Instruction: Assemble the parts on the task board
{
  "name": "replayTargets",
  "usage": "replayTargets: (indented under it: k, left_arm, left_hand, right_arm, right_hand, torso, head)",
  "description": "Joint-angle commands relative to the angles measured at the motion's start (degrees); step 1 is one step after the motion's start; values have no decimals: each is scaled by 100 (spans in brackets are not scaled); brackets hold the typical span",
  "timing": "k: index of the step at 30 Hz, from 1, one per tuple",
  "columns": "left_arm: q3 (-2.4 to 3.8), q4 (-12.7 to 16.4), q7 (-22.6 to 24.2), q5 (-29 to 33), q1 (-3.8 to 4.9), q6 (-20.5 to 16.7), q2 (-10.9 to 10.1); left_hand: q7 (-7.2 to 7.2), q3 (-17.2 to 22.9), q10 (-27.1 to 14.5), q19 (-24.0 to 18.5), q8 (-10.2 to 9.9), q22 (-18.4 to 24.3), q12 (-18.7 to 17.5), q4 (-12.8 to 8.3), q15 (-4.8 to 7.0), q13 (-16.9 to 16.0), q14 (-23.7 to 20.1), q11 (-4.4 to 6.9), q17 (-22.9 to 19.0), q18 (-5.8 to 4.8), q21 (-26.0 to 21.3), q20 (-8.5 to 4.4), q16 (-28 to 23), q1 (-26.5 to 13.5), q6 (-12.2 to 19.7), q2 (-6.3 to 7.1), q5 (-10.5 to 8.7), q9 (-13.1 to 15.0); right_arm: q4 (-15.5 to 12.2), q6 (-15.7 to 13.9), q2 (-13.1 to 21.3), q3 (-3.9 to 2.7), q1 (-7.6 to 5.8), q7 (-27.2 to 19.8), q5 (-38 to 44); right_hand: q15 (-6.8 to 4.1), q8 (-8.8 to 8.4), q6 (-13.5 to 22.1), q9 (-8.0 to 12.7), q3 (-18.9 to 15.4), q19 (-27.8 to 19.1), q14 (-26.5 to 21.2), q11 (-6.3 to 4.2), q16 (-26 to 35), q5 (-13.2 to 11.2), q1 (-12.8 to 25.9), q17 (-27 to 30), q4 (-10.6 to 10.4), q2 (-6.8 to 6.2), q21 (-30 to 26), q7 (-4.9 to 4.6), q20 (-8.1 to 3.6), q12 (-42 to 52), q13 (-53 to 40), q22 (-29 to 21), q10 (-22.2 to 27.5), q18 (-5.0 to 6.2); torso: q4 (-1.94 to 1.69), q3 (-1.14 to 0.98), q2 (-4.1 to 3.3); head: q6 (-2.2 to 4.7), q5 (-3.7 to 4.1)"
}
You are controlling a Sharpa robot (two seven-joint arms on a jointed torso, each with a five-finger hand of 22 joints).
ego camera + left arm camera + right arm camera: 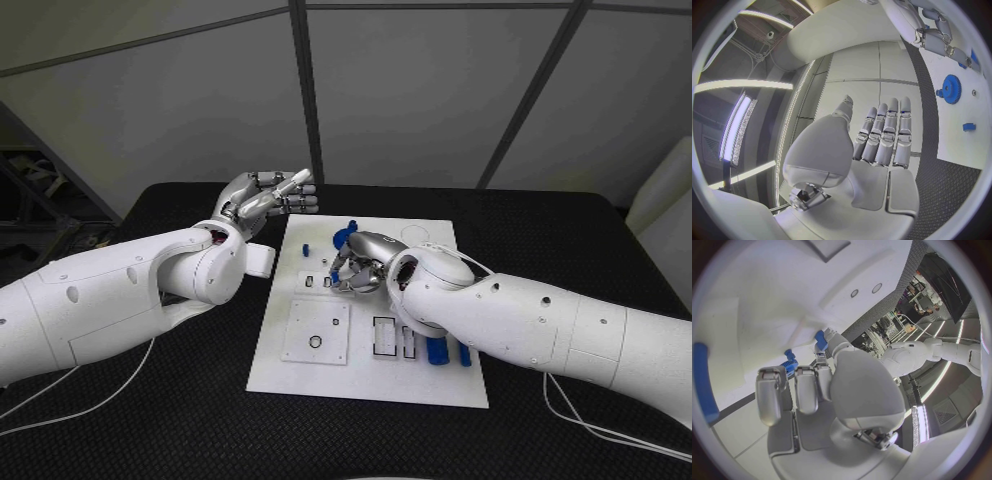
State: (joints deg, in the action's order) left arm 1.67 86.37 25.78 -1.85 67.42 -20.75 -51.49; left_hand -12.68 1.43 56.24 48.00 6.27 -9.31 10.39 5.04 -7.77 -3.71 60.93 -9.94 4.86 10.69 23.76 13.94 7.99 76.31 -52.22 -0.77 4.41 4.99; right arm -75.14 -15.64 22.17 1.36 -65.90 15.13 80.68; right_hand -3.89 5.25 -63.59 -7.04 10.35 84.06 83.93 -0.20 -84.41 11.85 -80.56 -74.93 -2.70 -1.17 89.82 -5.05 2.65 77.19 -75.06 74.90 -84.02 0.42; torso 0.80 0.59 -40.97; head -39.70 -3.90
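Several small blue parts (446,352) lie on the white task board (418,385); they look light, rigid, slick plastic, best pinched by their sides. Right hand (361,266) bends over a blue part (789,365) mid-board, though whether it grips I cannot tell. Left hand (260,198) hovers released, fingers straight, beyond the board's far left corner.

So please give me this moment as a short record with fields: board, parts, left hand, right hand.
board: white task board flat in the middle of the black table
parts: blue gear and small blue piece on the board; two blue bars near the board's front right
left hand: left hand raised beside the board's far left corner, fingers straight, holding nothing
right hand: right hand lowered over the board, fingers at a small blue part; grip unclear
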Motion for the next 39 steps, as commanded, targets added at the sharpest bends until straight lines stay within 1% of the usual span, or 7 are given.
replayTargets:
  k: [1,10,19,30,39]
  left_arm:
    - [6,2,18,-19,11,62,3]
    - [6,5,18,-19,11,61,-4]
    - [6,4,18,-19,11,61,-9]
    - [6,2,17,-19,10,59,-17]
    - [6,-3,16,-19,10,61,-18]
  left_hand:
    - [1,0,47,-32,-33,5,-15,-44,5,-5,26,3,-5,-32,-27,-16,-37,-9,-35,-65,-25,3]
    - [1,0,47,-32,-33,5,-15,-44,5,-5,26,3,-5,-32,-27,-16,-37,-9,-35,-65,-25,3]
    - [1,0,47,-32,-33,5,-15,-44,5,-5,26,3,-5,-32,-27,-16,-37,-9,-35,-65,-25,3]
    - [1,0,47,-32,-33,5,-15,-44,5,-5,26,3,-5,-32,-27,-16,-37,-9,-35,-65,-25,3]
    - [1,0,47,-32,-33,5,-15,-44,5,-5,26,3,-5,-32,-27,-16,-37,-9,-35,-65,-25,3]
  right_arm:
    - [20,167,5,18,19,95,114]
    - [-10,220,19,19,21,122,199]
    - [-43,265,27,19,21,145,279]
    - [-47,139,31,19,21,172,332]
    - [-48,117,26,19,21,174,339]
  right_hand:
    - [-4,-26,-58,-188,-4,594,360,27,37,40,9,-381,36,80,18,36,-17,-41,-540,1510,36,-42]
    - [24,-125,51,-180,-13,594,357,66,51,41,79,-364,72,17,18,-11,7,-117,-492,1510,82,-42]
    - [43,-165,125,-172,-17,594,356,89,56,41,118,-360,94,-31,18,-41,24,-163,-463,1510,109,-42]
    - [88,-183,372,-135,-42,594,349,146,78,82,228,-331,117,-163,18,-108,66,-295,-375,1510,183,-42]
    - [107,-180,480,-123,-56,594,348,169,84,98,292,-326,113,-225,18,-133,87,-331,-350,1510,202,-42]
  torso:
    - [2,4,3]
    - [-2,2,3]
    - [-2,2,3]
    - [-3,1,4]
    - [-2,2,4]
  head:
    - [-16,2]
    - [-27,14]
    - [-43,18]
    - [-59,16]
    - [-65,18]
